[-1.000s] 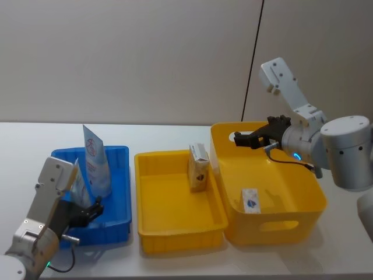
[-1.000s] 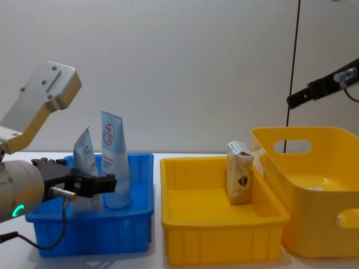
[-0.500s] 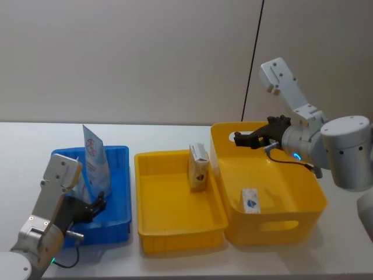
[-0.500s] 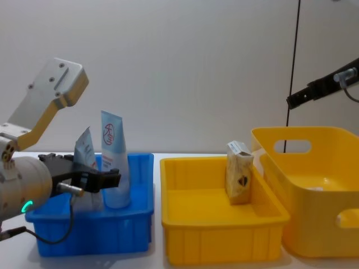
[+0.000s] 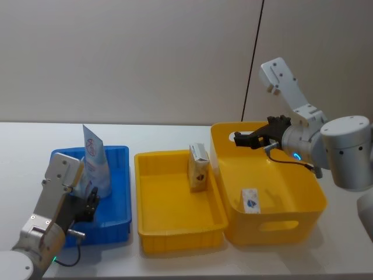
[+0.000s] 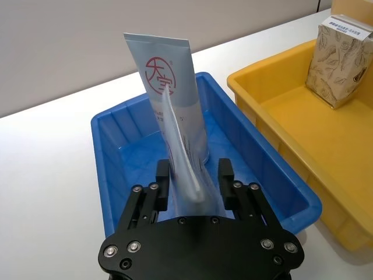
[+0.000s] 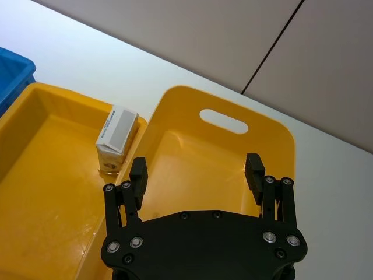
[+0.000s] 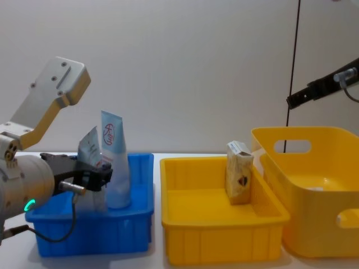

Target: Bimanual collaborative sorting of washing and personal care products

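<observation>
My left gripper [image 6: 195, 175] has closed in on the pale pouch [image 6: 182, 153], which stands on edge between its jaws, so I read this as a grasp. Just beyond the pouch, straight ahead of the gripper, the pale-blue tube [image 6: 172, 99] stands upright with its red logo facing back at me. Both sit inside the blue tray [image 6: 111, 146], whose walls run along either side of the gripper.

A second ago this gripper was wide open, with its tips level with the foot of the tube. Since then it has closed about halfway, staying almost in place. From the chest camera the pouch has changed its lean too: its top now tips towards the tube.

My right gripper [image 5: 245, 140] has not moved in that second. It hangs with its jaws spread wide and nothing between them, above the far rim of the yellow basket [image 5: 274, 230]. Below and behind it, on the basket floor, lies a small white pack [image 5: 251, 200]. Off to the gripper's left, the tan box [image 5: 198, 168] stands upright in the yellow tray [image 5: 175, 233], against the wall nearest the basket. Box and pack are where they were before.
</observation>
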Action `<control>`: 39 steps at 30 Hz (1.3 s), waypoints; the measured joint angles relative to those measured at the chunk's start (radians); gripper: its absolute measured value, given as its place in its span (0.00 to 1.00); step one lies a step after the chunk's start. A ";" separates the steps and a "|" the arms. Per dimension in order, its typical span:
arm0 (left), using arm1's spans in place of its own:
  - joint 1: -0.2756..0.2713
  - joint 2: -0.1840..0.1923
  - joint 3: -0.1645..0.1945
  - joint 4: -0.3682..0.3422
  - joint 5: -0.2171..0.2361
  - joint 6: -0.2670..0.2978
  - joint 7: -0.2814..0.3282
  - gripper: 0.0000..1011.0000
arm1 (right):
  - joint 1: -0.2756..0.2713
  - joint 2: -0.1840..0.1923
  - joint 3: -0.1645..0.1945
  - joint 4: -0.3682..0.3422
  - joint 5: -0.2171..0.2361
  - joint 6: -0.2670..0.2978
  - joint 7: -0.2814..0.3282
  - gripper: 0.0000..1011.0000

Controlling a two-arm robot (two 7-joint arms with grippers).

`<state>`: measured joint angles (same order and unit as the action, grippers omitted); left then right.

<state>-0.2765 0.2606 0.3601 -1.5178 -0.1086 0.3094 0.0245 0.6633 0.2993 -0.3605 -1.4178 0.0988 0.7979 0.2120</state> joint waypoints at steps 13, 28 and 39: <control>-0.002 -0.001 0.001 0.002 0.002 -0.002 0.000 0.24 | 0.000 0.000 0.000 0.000 0.000 0.000 0.000 0.99; -0.002 -0.002 0.001 0.003 0.002 -0.002 0.000 0.21 | 0.000 0.000 0.000 0.000 0.000 0.000 0.000 0.99; -0.002 -0.002 0.001 0.003 0.002 -0.002 0.000 0.21 | 0.000 0.000 0.000 0.000 0.000 0.000 0.000 0.99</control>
<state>-0.2789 0.2585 0.3607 -1.5152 -0.1062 0.3071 0.0244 0.6633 0.2992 -0.3605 -1.4177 0.0988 0.7979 0.2120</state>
